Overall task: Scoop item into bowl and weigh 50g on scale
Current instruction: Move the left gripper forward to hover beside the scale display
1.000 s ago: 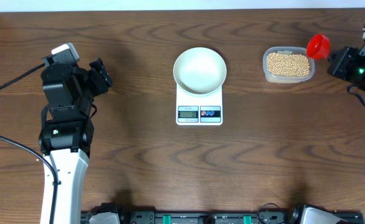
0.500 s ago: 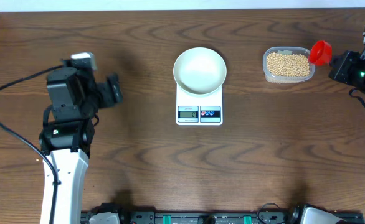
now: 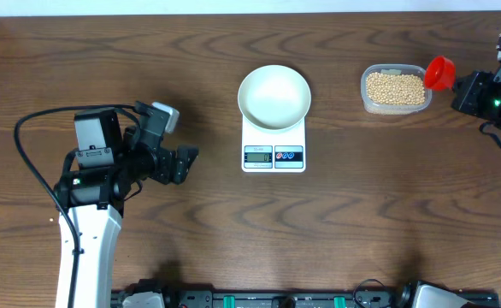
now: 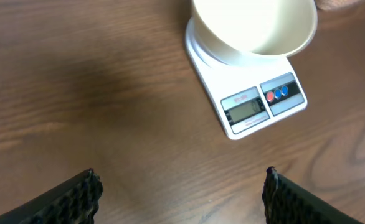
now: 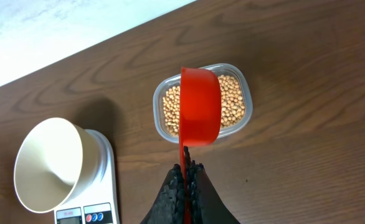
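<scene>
Swung toward the scale (image 3: pixel 274 156), the left end effector (image 3: pixel 185 162) gapes wide and empty; the right end effector (image 5: pixel 185 169) pinches a red scoop (image 5: pixel 200 106) above the tub (image 5: pixel 248 93) of beans (image 5: pixel 232 102). Small, hard beans probably roll, suiting scooping over pinching.

We take this for a robotics lab: left arm (image 3: pixel 88 218) and right arm (image 3: pixel 500 96) flank the scale (image 3: pixel 274 147) on a wood table (image 3: pixel 336 231), cable (image 3: pixel 17 141) trailing.

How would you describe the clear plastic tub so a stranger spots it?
On the brown wooden table, find the white kitchen scale at the middle. Right of it sits the clear rounded plastic tub. Unlike the empty round white bowl, it holds beige beans.
</scene>
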`<state>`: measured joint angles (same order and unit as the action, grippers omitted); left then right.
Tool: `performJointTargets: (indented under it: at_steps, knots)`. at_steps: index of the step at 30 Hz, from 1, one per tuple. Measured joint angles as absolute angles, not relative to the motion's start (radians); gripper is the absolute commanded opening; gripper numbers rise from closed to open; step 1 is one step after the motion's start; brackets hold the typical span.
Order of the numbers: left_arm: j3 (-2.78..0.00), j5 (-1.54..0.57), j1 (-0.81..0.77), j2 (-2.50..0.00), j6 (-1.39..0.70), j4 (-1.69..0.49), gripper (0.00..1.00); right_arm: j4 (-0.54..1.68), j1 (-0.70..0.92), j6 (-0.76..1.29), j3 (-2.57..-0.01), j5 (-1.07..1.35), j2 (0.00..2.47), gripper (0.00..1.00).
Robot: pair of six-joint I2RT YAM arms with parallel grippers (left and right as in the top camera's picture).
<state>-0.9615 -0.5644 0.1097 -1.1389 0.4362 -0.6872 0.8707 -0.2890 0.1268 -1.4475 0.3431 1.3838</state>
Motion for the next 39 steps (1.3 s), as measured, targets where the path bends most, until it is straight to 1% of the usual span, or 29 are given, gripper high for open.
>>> performJointTargets:
  at_steps: [5, 7, 8, 9, 12, 25, 32, 39]
  knots:
    - [-0.962, -0.591, 0.102, -1.139, 0.530, -0.696, 0.84, 0.881, -0.289, 0.123, -1.448, 0.343, 1.384, 0.01]
    - [-0.962, -0.597, 0.086, -1.139, 0.548, -0.696, 0.81, 0.890, -0.289, 0.121, -1.448, 0.343, 1.384, 0.01]
    - [-0.962, -0.598, 0.075, -1.139, 0.554, -0.696, 0.93, 0.894, -0.289, 0.121, -1.448, 0.343, 1.384, 0.01]
    - [-0.962, -0.600, 0.063, -1.139, 0.562, -0.696, 0.98, 0.897, -0.289, 0.121, -1.448, 0.343, 1.384, 0.01]
    - [-0.962, -0.604, 0.041, -1.139, 0.575, -0.698, 0.98, 0.904, -0.289, 0.121, -1.448, 0.343, 1.384, 0.01]
    - [-0.962, -0.604, 0.035, -1.142, 0.586, -0.676, 0.98, 0.922, -0.289, 0.114, -1.448, 0.342, 1.384, 0.01]
    - [-0.962, -0.604, 0.030, -1.177, 0.710, -0.721, 0.98, 0.930, -0.289, 0.105, -1.448, 0.333, 1.384, 0.01]
    - [-0.962, -0.604, 0.030, -1.267, 0.777, -0.722, 0.98, 0.931, -0.289, 0.101, -1.448, 0.328, 1.384, 0.01]
